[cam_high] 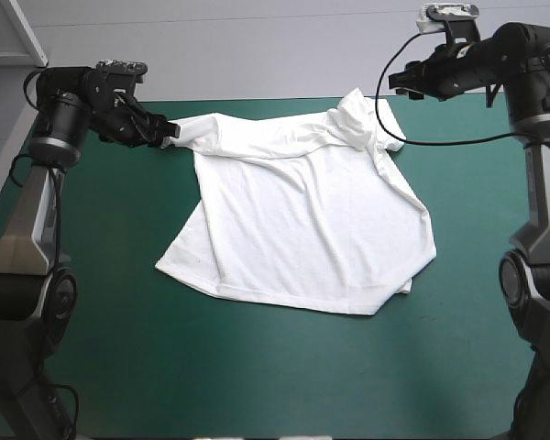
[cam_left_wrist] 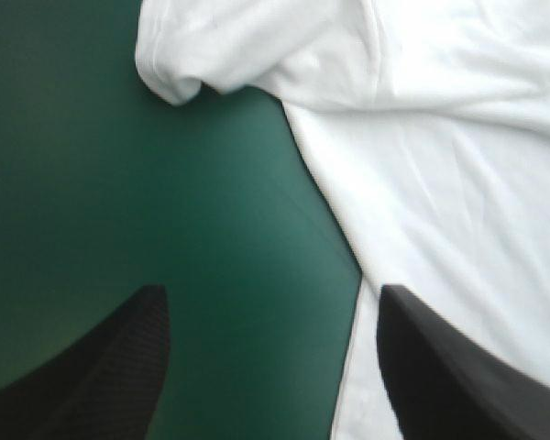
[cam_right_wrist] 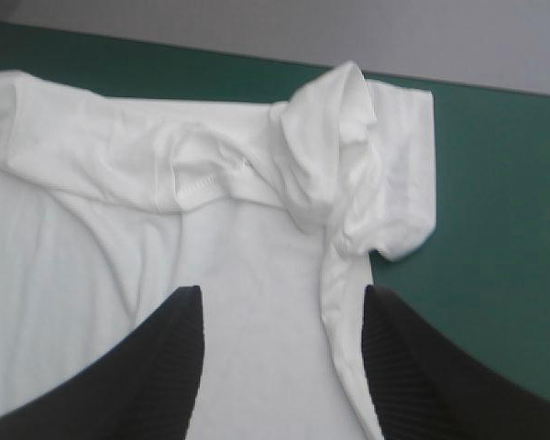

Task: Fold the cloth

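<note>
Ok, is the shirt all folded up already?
No, the T-shirt lies spread open on the teal-green cover, with one sleeve bunched up near the far edge.

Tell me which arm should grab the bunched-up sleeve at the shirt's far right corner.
Right. The right claw hangs open over the T-shirt, the bunched sleeve just ahead of it; the left claw, also open, sits by the opposite sleeve.

White short-sleeved T-shirt (cam_high: 302, 215): spread mostly flat, creased, at bench (cam_high: 119, 348) centre. Neckline at 12 o'clock, hem at 6 o'clock. The 1 o'clock sleeve (cam_high: 362, 119) is bunched upward.
</note>
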`<state>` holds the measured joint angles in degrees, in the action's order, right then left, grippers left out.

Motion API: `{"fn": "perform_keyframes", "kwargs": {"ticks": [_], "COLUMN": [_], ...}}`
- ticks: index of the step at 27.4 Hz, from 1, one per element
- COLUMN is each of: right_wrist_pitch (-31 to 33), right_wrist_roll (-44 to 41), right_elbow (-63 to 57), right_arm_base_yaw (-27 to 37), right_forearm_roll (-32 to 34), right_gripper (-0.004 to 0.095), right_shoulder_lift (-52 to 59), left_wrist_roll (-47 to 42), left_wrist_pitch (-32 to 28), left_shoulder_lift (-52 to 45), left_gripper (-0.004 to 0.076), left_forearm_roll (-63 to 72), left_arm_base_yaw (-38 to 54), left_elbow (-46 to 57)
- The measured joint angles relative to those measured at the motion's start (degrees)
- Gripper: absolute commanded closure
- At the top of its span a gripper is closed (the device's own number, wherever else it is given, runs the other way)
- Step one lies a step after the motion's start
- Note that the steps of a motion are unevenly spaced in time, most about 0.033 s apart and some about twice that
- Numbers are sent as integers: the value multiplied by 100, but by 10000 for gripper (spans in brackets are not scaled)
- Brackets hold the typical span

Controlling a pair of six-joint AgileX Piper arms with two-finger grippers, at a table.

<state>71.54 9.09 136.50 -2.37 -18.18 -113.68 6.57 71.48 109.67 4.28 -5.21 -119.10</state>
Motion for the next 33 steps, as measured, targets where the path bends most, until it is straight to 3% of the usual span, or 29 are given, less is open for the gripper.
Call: {"fn": "perform_keyframes", "kwargs": {"ticks": [8, 16, 23, 29, 30, 33], "right_wrist_pitch": [0, 0, -10, -71, -95, -332], "right_wrist_roll": [59, 79, 79, 79, 74, 50], "right_elbow": [-3304, -5405, -6499, -7192, -7332, -7637], "right_arm_base_yaw": [5, 5, 5, 5, 5, 5], "right_forearm_roll": [458, 465, 486, 510, 510, 491], "right_gripper": [418, 419, 420, 420, 421, 422], "right_shoulder_lift": [2140, 3316, 3694, 3699, 3701, 3701], "left_wrist_roll": [326, 303, 513, 827, 890, 982], "left_wrist_pitch": [-4, -285, -1245, -1940, -2010, -2022], "left_shoulder_lift": [-1590, -2579, -2400, -1542, -1298, -1107], "left_gripper": [251, 251, 251, 253, 268, 493], "left_forearm_roll": [67, 156, 638, 1033, 1097, 1240], "left_arm_base_yaw": [0, 0, 0, 0, 0, 6], "left_elbow": [2671, 4613, 5356, 5420, 5420, 5352]}}
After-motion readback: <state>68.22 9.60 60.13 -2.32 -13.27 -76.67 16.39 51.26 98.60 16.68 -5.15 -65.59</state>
